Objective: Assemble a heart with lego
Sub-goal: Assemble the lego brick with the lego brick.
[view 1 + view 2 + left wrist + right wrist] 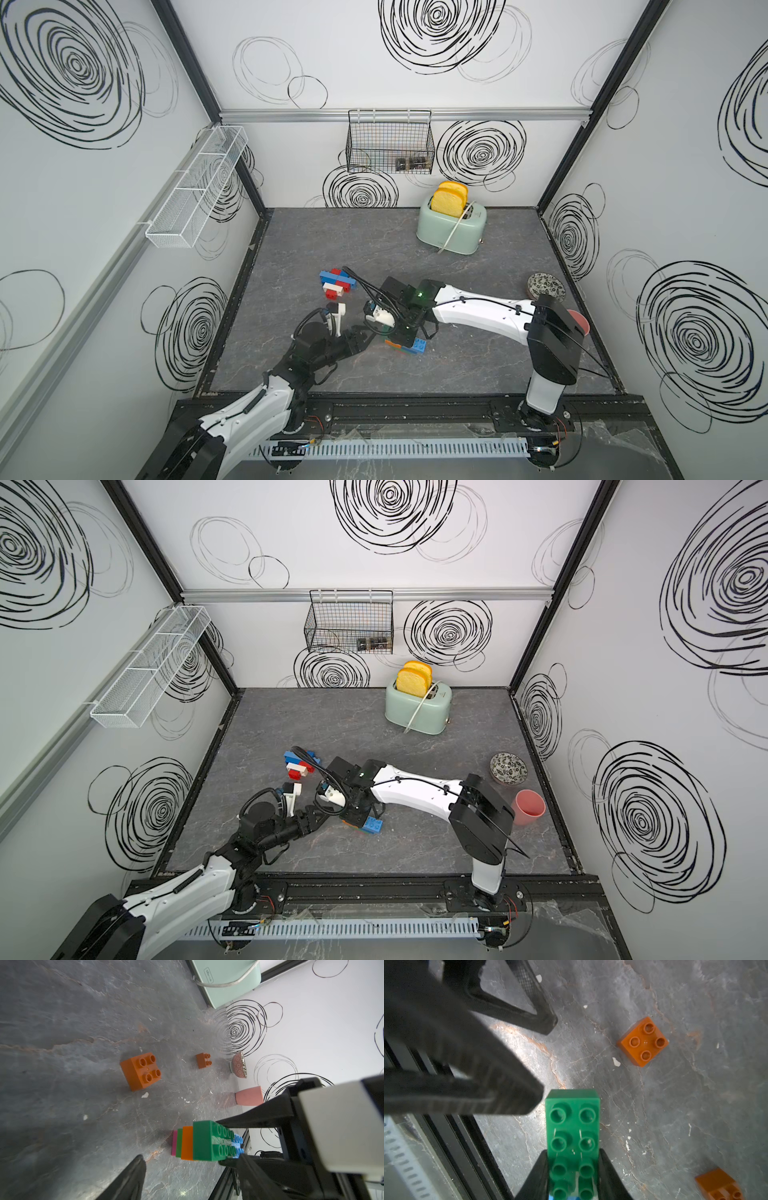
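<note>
A stack of lego stands on the grey floor near the front middle, with pink, green, orange, green and blue layers (188,1142). In both top views only its blue brick (419,345) (374,825) and an orange edge show under the right wrist. My right gripper (572,1159) is shut on the top green brick (572,1118). My left gripper (193,1176) (368,334) is open just beside the stack with nothing between its fingers (512,1095). Two orange bricks (141,1071) (203,1060) lie loose beyond. A pile of blue, red and white bricks (338,283) lies further back left.
A mint toaster (451,226) with bread stands at the back. A patterned bowl (546,286) and a pink cup (528,807) sit at the right edge. A black wire basket (388,143) and a white mesh shelf (195,187) hang on the walls.
</note>
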`<state>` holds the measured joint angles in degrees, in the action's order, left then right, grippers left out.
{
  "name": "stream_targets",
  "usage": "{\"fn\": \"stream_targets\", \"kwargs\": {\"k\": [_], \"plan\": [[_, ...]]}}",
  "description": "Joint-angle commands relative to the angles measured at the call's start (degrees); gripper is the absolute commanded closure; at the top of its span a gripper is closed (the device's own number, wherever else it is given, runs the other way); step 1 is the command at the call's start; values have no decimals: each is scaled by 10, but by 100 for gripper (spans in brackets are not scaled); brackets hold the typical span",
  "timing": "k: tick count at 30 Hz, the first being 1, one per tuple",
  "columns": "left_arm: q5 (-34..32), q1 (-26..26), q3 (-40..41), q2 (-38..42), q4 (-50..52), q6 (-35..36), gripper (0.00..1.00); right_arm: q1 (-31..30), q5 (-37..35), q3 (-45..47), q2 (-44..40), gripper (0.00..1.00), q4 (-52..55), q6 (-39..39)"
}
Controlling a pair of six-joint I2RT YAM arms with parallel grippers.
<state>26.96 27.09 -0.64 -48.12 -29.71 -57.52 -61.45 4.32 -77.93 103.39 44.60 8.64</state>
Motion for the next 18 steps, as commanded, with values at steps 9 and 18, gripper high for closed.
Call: {"fn": "stream_targets", "kwargs": {"k": [9, 18], "plan": [[-14, 78, -4, -126, -197, -29, 28, -3, 26, 43, 22, 72, 36, 14], [-53, 109, -11, -221, -250, -36, 37, -9, 16, 68, 8, 72, 15, 11]]}}
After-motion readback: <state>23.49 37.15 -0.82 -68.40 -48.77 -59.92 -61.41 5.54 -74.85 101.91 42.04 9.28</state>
